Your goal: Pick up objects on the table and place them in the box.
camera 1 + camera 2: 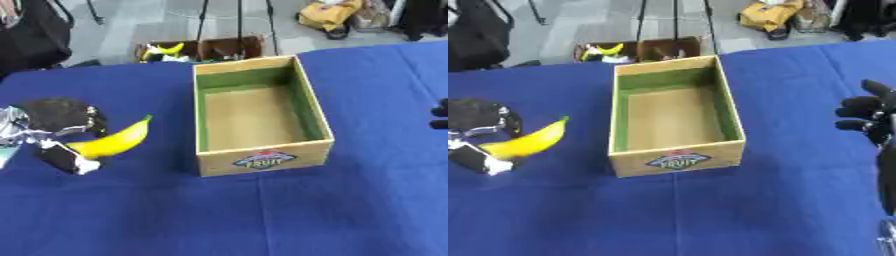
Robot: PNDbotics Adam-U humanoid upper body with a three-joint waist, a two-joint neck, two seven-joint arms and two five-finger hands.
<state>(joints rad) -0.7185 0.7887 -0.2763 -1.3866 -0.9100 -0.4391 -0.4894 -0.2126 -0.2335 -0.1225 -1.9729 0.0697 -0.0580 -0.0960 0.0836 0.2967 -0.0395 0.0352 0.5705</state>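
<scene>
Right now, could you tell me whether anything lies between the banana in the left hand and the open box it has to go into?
Nothing visible does. The banana, held in the left hand, lies left of the box; only bare blue tablecloth separates them. The box's near left wall is the only thing to clear.

My left robot hand point(54, 131) is smeared by blur, and its arm runs off the left edge, so I can't trace exactly how its fingers sit around the banana point(114, 141), whose lower end they hide. My right robot hand point(868, 116) is cut by the right edge; in the left eye view only dark fingertips show. The small print on the box point(262, 160) label beyond "FRUIT" is unreadable. Past the desk point(262, 215), the crate point(199, 50) contents other than a yellow banana are too indistinct to name.
</scene>
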